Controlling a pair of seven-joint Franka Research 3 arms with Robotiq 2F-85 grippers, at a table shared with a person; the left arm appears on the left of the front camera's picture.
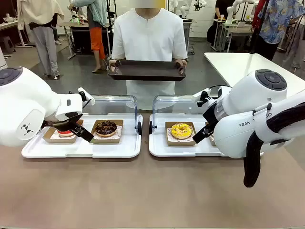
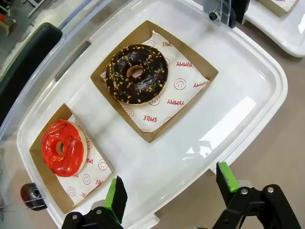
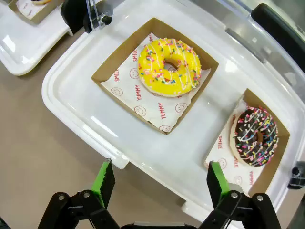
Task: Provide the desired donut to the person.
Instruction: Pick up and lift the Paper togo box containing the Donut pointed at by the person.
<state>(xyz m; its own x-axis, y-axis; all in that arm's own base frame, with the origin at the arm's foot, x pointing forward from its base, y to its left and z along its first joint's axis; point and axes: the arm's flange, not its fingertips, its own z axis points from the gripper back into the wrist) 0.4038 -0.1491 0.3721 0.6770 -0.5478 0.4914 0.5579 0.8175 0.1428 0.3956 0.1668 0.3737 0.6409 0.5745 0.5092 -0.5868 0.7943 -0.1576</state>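
Four donuts below two claws | left gripper (image 2: 170, 183): jaws wide, holding nothing; chocolate nut donut (image 2: 137, 74) ahead of its fingertips; red donut (image 2: 62, 148) nearer, off to one side | right gripper (image 3: 159, 174): jaws wide, holding nothing; yellow sprinkled donut (image 3: 170, 67) ahead; chocolate sprinkled donut (image 3: 255, 136) to the side | person (image 1: 148, 43) beyond both claws, holding dark tray (image 1: 147, 70)

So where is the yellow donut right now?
In the front view, the yellow sprinkled donut sits in a cardboard box on the right-hand white tray, beside the chocolate sprinkled donut.

Four donuts (image 2: 136, 74), four boxes (image 2: 127, 39), three trays (image 2: 228, 109), two lids (image 1: 114, 105).
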